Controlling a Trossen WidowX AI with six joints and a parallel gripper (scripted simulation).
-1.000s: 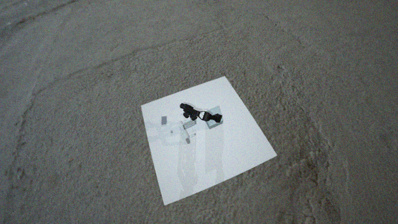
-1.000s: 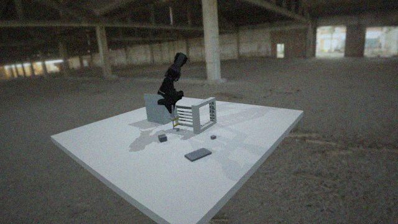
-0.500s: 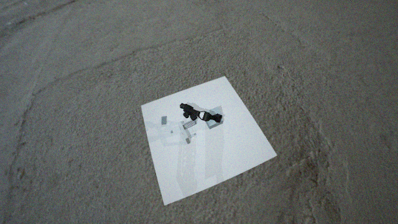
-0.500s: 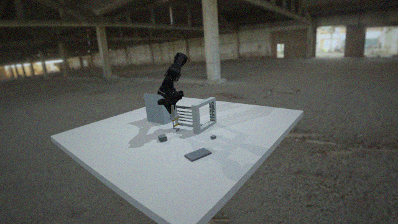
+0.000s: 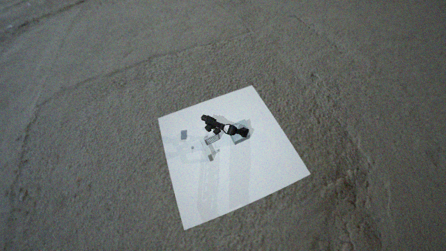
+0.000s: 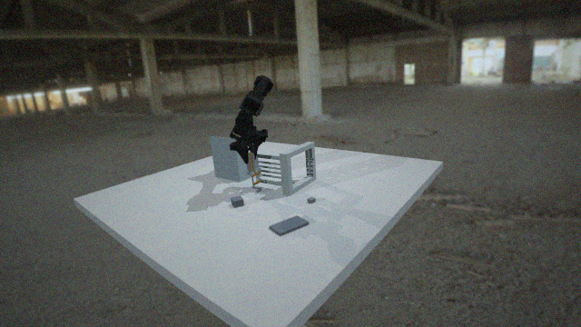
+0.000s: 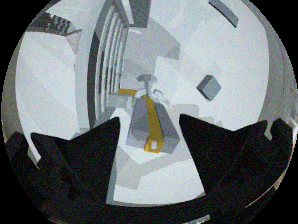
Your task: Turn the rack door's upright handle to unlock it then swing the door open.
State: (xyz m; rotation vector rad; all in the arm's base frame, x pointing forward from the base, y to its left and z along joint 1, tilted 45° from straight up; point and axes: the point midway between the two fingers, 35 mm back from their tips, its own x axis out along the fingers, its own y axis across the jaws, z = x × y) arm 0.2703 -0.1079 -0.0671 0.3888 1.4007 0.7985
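tabletop: white slab table point(image 5: 272, 157) point(image 6: 182, 245) point(image 7: 240, 50), near corner toward the exterior camera
flat plate: dark grey rectangular plate point(image 5: 184, 134) point(image 6: 289, 225) point(image 7: 224, 13), lying flat, nearest loose item in exterior view
small block: tiny dark block point(image 5: 192, 148) point(image 6: 311, 200), on table between plate and frame
grey block: boxy grey block point(image 6: 237, 201) point(image 7: 209, 87), on table, apart from gripper
handle: upright handle point(image 6: 252, 168) point(image 7: 154, 125), orange strip visible, at the outer edge of the slatted door; in wrist view it sits between the fingers, gaps both sides
gripper: gripper point(image 6: 250, 158) point(image 7: 149, 120) open, black fingers spread around the handle, not squeezing it; pointing down in exterior view
door: slatted door point(image 6: 270, 170) point(image 7: 107, 60), upright, standing out at an angle from the frame; exact angle can't tell
frame: light grey rack frame point(image 6: 286, 174), upright on table, opening visible through it
arm: black arm point(image 5: 228, 130) point(image 6: 245, 123), above table, partly in front of the big box
big box: blue-grey box point(image 5: 240, 140) point(image 6: 226, 159), upright, behind the gripper side
background: pale round pillar point(image 6: 309, 59), well behind table; bright wall openings point(image 6: 483, 60) farther back
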